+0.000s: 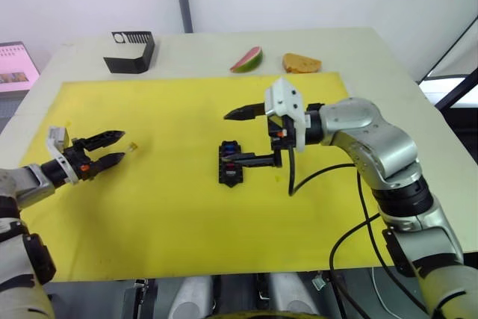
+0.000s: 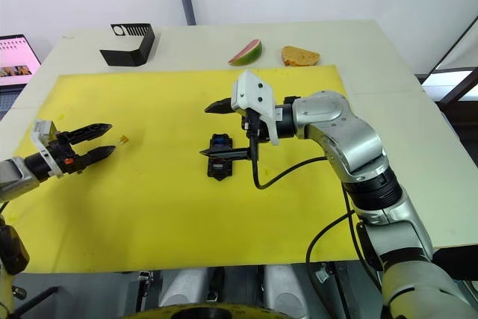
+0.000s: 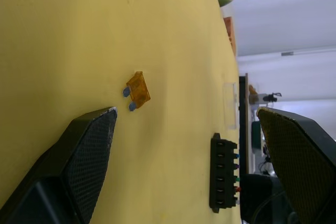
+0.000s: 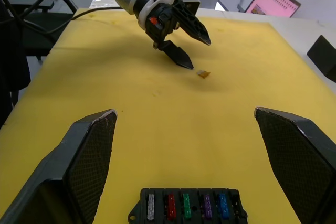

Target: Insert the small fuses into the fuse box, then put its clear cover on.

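Note:
The black fuse box lies mid-mat on the yellow mat. Grey, red, green, purple and blue small fuses stand in one row of the fuse box. My right gripper hovers over the box, open and empty, with one finger above and one finger at the box. An amber fuse lies loose on the mat at the left. My left gripper is open with its tips just short of that amber fuse. The clear cover lies faintly visible on the mat beyond the box.
A black angular holder stands at the table's back left. A watermelon slice and a piece of bread lie at the back centre. A screen stands off the table's left edge.

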